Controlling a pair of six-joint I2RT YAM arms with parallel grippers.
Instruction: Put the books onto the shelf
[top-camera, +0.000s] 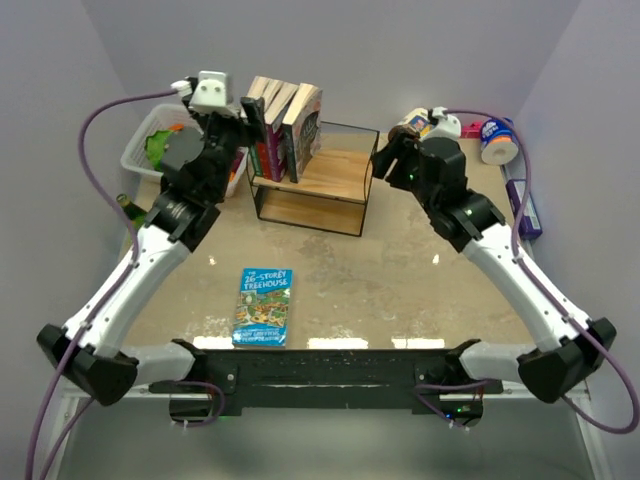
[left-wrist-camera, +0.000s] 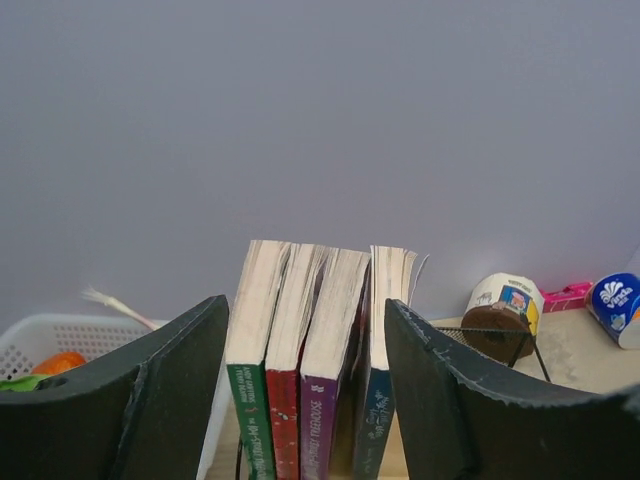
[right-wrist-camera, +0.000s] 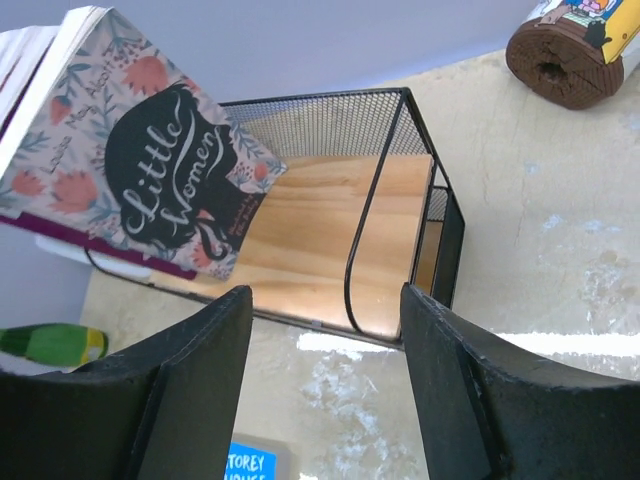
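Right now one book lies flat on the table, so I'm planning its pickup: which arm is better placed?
Probably left. The right gripper hangs open and empty beside the shelf, and the left gripper is open and empty too, clear of the leaning books there. The Treehouse book lies slightly left of centre.

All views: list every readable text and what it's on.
"Little Women": cover of the grey floral book, standing on the shelf.
"26-STOREY TREEHOUSE": cover of the blue book, flat on the table.
Lettering on the book spines, left wrist view: too blurred.
Labels on the can and blue tub: too small.
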